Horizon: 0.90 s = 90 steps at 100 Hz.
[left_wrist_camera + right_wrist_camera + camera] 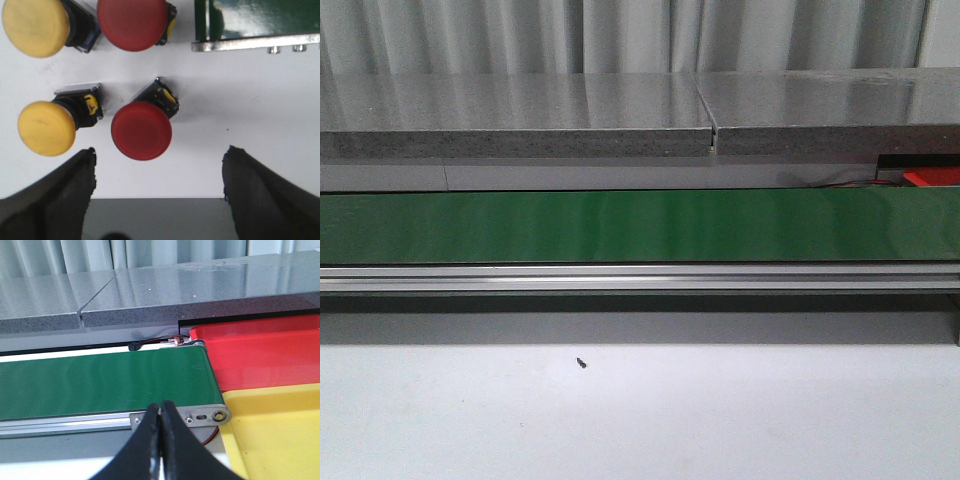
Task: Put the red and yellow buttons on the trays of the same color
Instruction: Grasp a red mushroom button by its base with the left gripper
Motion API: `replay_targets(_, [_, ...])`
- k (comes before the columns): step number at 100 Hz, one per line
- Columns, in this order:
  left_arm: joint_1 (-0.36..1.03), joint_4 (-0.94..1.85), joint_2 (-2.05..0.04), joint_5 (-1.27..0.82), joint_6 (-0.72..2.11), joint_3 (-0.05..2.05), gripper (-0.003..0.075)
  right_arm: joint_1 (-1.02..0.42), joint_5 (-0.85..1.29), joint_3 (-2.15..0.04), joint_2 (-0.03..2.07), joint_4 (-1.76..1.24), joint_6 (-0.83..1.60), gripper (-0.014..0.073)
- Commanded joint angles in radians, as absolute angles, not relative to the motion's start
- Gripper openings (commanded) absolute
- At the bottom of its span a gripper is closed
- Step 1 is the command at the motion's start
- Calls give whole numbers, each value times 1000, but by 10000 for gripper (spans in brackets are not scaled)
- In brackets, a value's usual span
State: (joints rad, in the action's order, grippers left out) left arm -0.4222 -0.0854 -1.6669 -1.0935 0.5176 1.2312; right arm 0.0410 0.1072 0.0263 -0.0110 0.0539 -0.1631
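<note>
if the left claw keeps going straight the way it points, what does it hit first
Most likely the nearer red button: it sits just ahead of the open left claw, a little off centre toward the finger on the yellow button's side. Depth is unclear, so it might meet the white surface first.

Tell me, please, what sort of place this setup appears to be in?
Probably a lab mock-up of a factory sorting line. A green conveyor belt runs across the workbench, a red tray and a yellow tray sit at its end, and push buttons, such as a red button, wait on the white surface.
</note>
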Motion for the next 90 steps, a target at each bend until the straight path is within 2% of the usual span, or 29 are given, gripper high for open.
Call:
replay_targets(1, [-423, -88, -1649, -1067, 544, 1261, 512, 49, 34, 13, -29, 66, -159, -67])
replay_targets(76, [-423, -83, -1793, -975, 593, 1261, 510, 49, 34, 13, -29, 66, -159, -67])
replay_targets(83, [-423, -83, -1793, -972, 593, 1263, 470, 49, 34, 13, -29, 66, -159, -67])
replay_targets(90, [-423, -83, -1793, -968, 593, 1265, 384, 49, 34, 13, -29, 66, -159, -67])
